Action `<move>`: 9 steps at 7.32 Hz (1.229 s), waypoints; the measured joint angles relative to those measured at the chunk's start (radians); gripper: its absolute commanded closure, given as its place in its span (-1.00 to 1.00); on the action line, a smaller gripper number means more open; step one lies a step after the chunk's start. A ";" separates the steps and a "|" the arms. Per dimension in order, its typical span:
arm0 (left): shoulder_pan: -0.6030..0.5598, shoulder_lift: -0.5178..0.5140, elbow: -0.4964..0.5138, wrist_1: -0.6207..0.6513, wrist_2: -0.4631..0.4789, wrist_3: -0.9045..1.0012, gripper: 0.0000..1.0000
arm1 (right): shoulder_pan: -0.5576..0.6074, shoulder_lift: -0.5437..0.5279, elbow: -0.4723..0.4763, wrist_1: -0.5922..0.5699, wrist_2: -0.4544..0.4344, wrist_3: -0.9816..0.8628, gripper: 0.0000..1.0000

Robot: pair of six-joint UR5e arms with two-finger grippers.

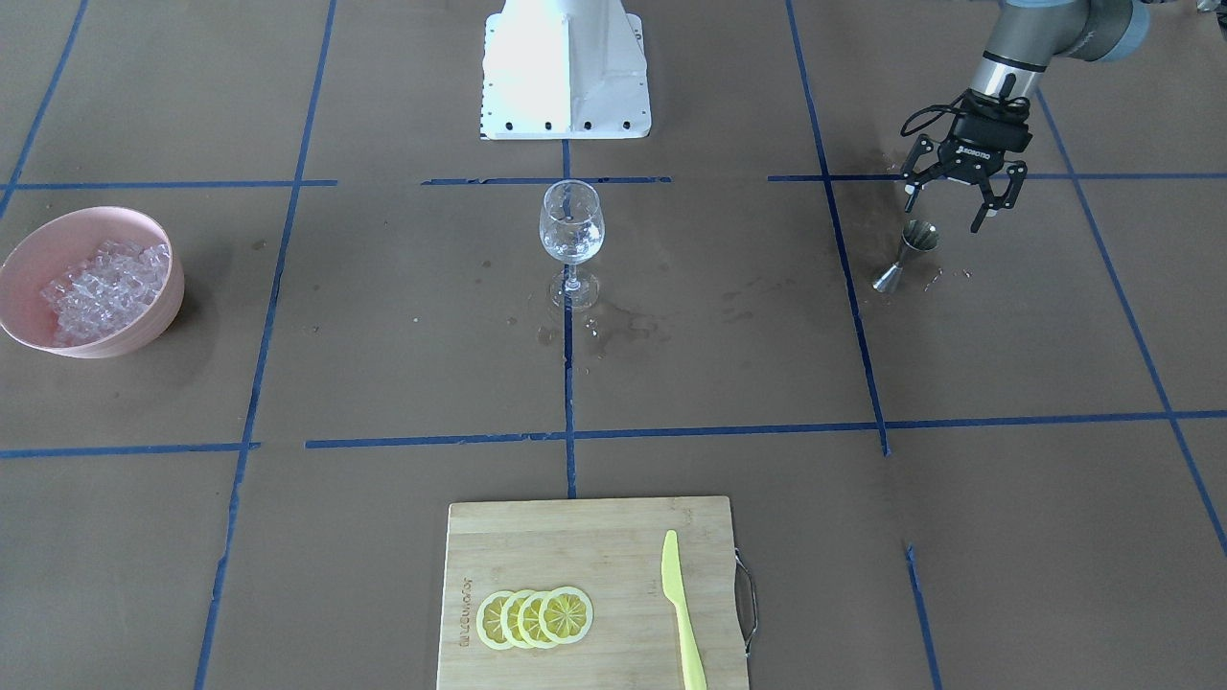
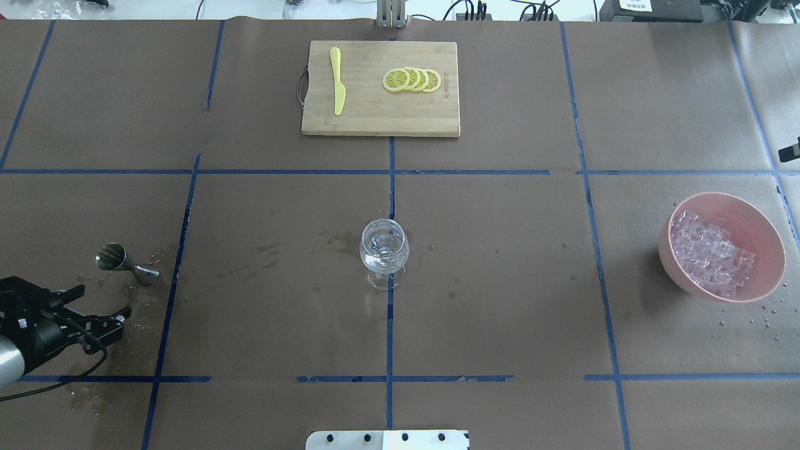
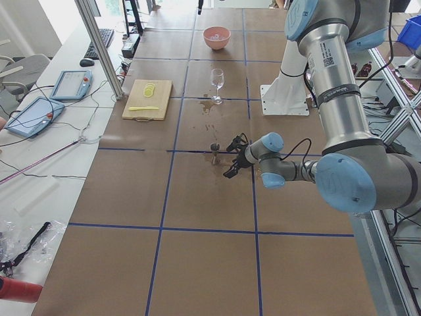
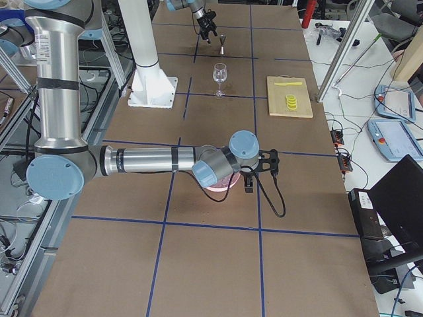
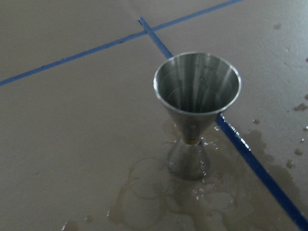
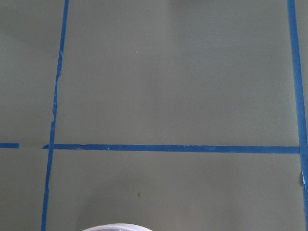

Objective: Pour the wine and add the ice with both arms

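The left gripper (image 1: pixel 944 216) is wide open just beside the steel cup (image 1: pixel 906 254), well to one side of the wine glass (image 1: pixel 571 230), the ice (image 1: pixel 105 287) lies in a pink bowl (image 1: pixel 165 321) on the glass's other side, and the right gripper (image 4: pixel 261 179) is open.

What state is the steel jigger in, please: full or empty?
Empty, it seems: the left wrist view looks into the upright jigger and shows bare steel walls, no dark liquid inside.

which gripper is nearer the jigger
Left. The left gripper hangs open right beside the jigger; the right gripper is far off, by the bowl.
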 measured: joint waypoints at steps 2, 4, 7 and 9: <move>-0.141 0.024 0.018 -0.002 -0.201 0.143 -0.99 | -0.038 -0.018 0.039 -0.001 -0.001 0.063 -1.00; -0.295 0.017 0.056 -0.013 -0.379 0.171 -0.99 | -0.115 -0.052 0.120 -0.005 -0.041 0.209 -1.00; -0.473 -0.041 0.115 -0.012 -0.527 0.175 -0.99 | -0.250 -0.119 0.212 -0.010 -0.172 0.367 -1.00; -0.510 -0.065 0.143 -0.011 -0.543 0.174 -0.99 | -0.357 -0.147 0.224 -0.012 -0.260 0.476 -0.98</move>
